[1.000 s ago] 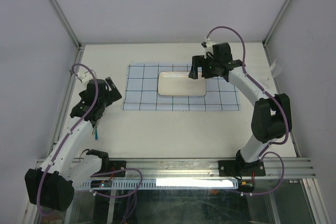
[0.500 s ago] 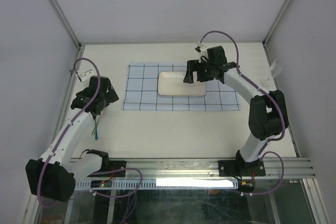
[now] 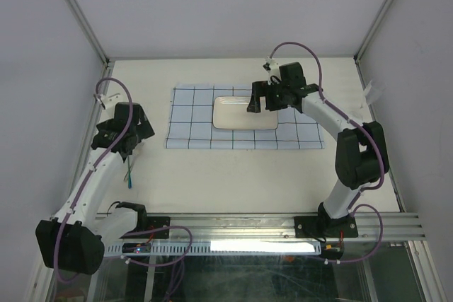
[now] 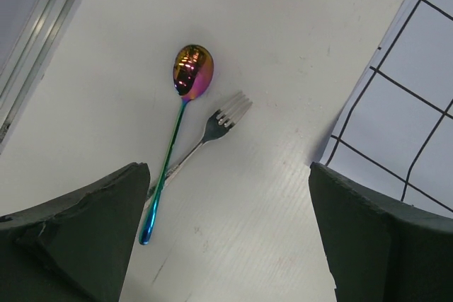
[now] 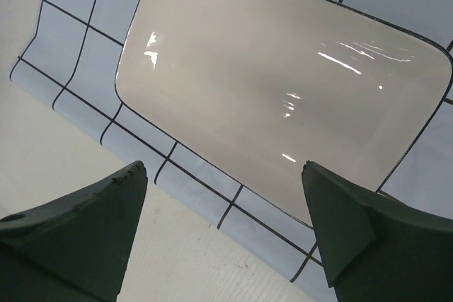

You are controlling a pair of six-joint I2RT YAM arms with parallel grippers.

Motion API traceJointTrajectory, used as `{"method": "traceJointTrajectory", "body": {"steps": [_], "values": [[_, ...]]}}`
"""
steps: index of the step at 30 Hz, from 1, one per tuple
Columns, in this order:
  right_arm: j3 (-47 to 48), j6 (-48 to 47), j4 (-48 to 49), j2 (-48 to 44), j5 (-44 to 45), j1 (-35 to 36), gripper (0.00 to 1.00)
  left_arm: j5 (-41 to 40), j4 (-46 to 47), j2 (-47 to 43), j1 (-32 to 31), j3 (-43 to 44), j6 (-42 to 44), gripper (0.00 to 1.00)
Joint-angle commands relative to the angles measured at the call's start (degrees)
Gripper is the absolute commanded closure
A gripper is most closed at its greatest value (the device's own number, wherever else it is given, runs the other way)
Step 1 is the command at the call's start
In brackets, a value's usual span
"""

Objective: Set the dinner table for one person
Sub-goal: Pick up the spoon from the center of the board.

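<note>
The dinner table (image 3: pixel 226 175) is a cream-white top. A pale-blue grid cloth (image 3: pixel 191 132) lies on it with a white rectangular plate (image 3: pixel 237 114) on top. An iridescent spoon (image 4: pixel 190 72) and a silver fork (image 4: pixel 223 119) lie with their handles crossed on the bare table left of the cloth. Only the spoon's handle (image 3: pixel 129 175) shows in the top view. My left gripper (image 4: pixel 228 175) is open and empty above the table, just short of the spoon and fork. My right gripper (image 5: pixel 223 167) is open and empty over the plate's (image 5: pixel 283 83) edge and the cloth (image 5: pixel 198 182).
Aluminium rails (image 3: pixel 92 125) edge the table on the left and right, and grey walls stand behind it. The cloth's left edge (image 4: pixel 396 104) lies close to the fork.
My left gripper has drawn back to the left, over the spoon and fork. My right gripper moved left over the plate and then held still.
</note>
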Motion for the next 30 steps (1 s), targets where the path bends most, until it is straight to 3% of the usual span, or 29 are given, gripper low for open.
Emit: {"method": "traceJointTrajectory", "body": {"steps": [1, 14, 30], "values": [[-0.3, 0.2, 2.7, -3.4, -0.6, 0.1, 0.06, 6.3, 4.3, -1.7, 5.6, 0.6, 7.3, 0.01], [-0.7, 0.2, 2.6, -2.9, 0.1, 0.1, 0.06, 22.1, 7.0, 7.0, 17.1, 1.0, 15.6, 0.01], [-1.5, 0.0, 3.0, -2.9, -0.5, 0.1, 0.06, 17.2, 7.1, 18.5, 18.2, 4.7, 17.3, 0.01]]}}
